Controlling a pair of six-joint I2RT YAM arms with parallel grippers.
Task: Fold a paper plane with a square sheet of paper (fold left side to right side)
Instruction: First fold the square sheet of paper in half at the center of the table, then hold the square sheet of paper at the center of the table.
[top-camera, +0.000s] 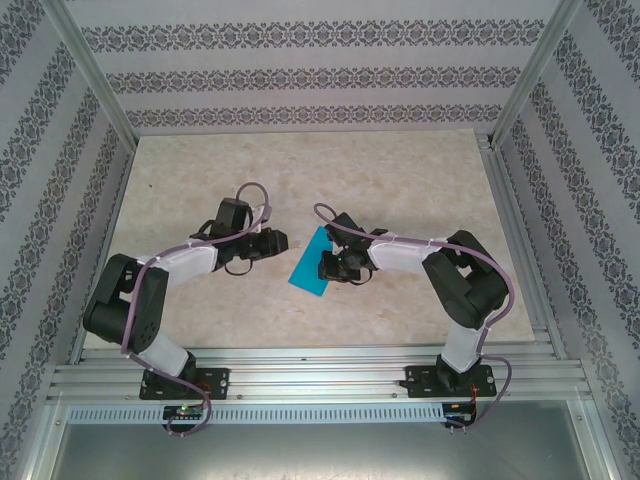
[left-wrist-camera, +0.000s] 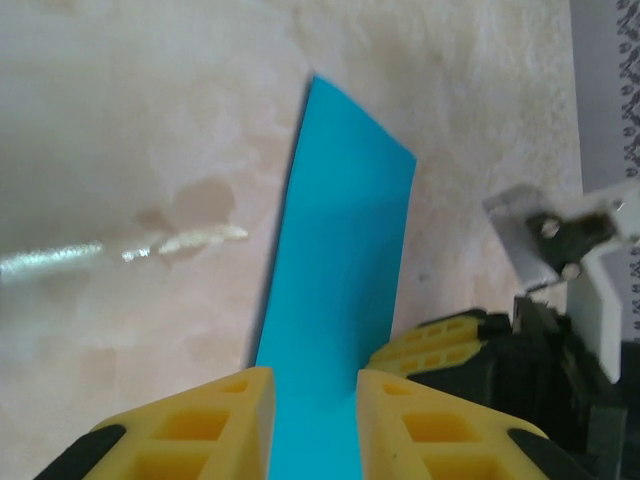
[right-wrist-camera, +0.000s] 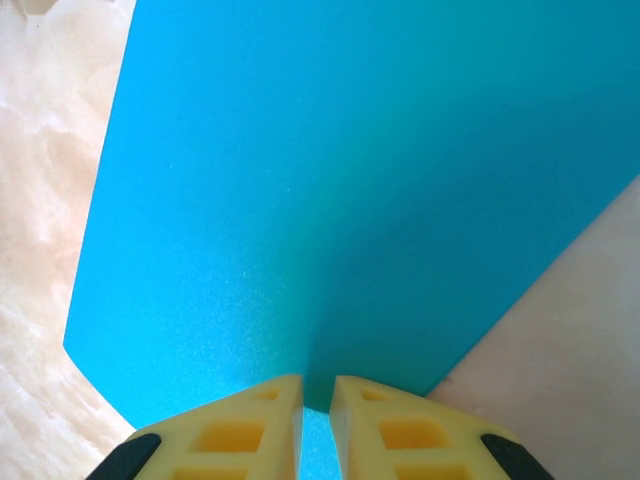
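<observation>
Top external: the square sheet of paper (top-camera: 310, 264) is seen as a narrow cyan strip mid-table (top-camera: 420, 180), set between the left gripper (top-camera: 278, 242) and the right gripper (top-camera: 336, 265). Left wrist: the yellow fingers (left-wrist-camera: 200, 425) are held apart, and the sheet is seen running up between them; contact cannot be told. Right wrist: the fingers (right-wrist-camera: 250, 425) are slightly apart at the sheet's near edge.

Left gripper (left-wrist-camera: 312, 405) fingers (left-wrist-camera: 215, 425) stand apart at 6 o'clock; square sheet of paper (left-wrist-camera: 340, 230) runs between them toward 12, over beige worktop (left-wrist-camera: 120, 150).
</observation>
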